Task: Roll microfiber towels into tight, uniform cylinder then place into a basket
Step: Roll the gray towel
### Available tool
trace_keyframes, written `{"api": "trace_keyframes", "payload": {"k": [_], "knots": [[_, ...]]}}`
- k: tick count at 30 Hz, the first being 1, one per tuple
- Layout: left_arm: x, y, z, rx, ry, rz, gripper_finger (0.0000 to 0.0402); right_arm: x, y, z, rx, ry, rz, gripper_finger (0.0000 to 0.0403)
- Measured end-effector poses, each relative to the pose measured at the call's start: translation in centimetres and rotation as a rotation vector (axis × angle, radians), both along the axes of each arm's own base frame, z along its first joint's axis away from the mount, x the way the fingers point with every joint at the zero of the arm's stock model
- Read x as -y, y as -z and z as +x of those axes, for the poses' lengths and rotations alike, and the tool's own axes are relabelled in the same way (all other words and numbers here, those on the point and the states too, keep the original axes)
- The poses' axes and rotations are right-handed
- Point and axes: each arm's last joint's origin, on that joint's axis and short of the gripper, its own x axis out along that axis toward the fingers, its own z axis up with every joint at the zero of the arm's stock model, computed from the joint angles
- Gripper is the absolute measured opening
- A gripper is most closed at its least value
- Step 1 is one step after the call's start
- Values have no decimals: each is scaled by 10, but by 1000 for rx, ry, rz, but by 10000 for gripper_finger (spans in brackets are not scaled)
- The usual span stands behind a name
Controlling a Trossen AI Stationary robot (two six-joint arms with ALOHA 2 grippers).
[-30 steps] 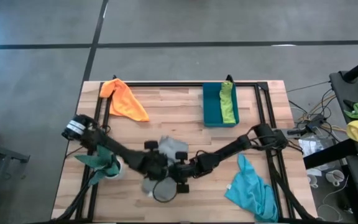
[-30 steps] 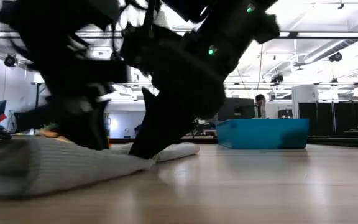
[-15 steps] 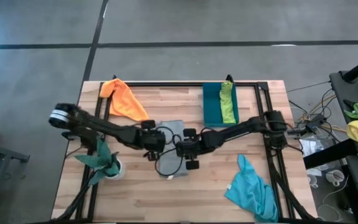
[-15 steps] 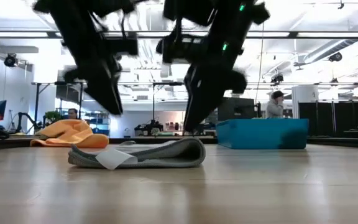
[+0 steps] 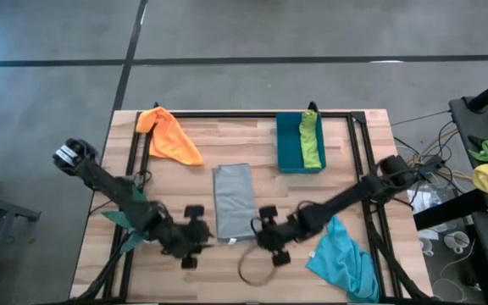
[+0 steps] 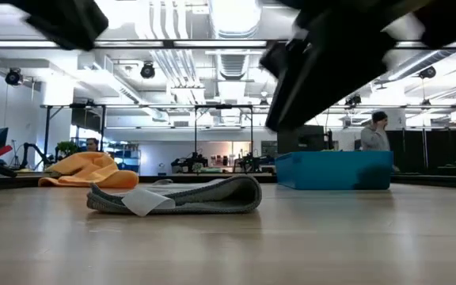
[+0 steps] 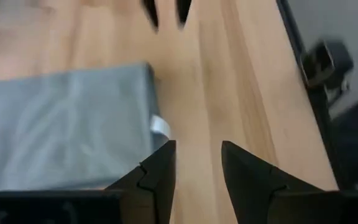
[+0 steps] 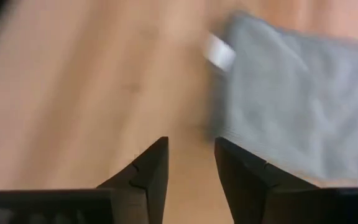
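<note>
The grey towel (image 5: 233, 202) lay flat on the wooden desk (image 5: 252, 275), folded into a long strip, with a small white tag (image 6: 146, 203) at its near end; the left end effector (image 5: 195, 237) hovered just beside that end on 1 side, and the right end effector (image 5: 266, 230) on the other side; both had their fingers a little apart and held nothing. The orange towel (image 5: 171, 137) lay at a far corner; the turquoise towel (image 5: 344, 258) lay near the right edge; the lime green towel (image 5: 311, 141) was inside the teal basket (image 5: 291, 146).
</note>
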Motion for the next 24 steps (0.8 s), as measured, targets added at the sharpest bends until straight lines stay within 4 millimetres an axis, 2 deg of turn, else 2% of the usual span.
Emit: {"api": "trace_keyframes", "payload": {"k": [4, 8, 11, 14, 16, 21, 24], "knots": [[23, 26, -1, -56, 60, 47, 118, -24, 5, -7, 21, -52, -16, 166], [40, 52, 7, -70, 111, 91, 147, -29, 16, -5, 35, -28, -44, 206], [46, 66, 14, -81, 148, 155, 178, -32, 33, 0, 31, -14, -71, 224], [44, 75, 17, -80, 107, 242, 209, -31, 48, 4, 21, 0, -109, 230], [39, 77, 18, -71, 60, 305, 227, -28, 51, 9, 25, 17, -130, 229], [34, 78, 18, -36, 73, 439, 242, -26, 41, 15, 86, 17, -223, 221], [30, 87, 20, -62, 85, 471, 242, -25, 39, 17, 100, -25, -296, 219]]}}
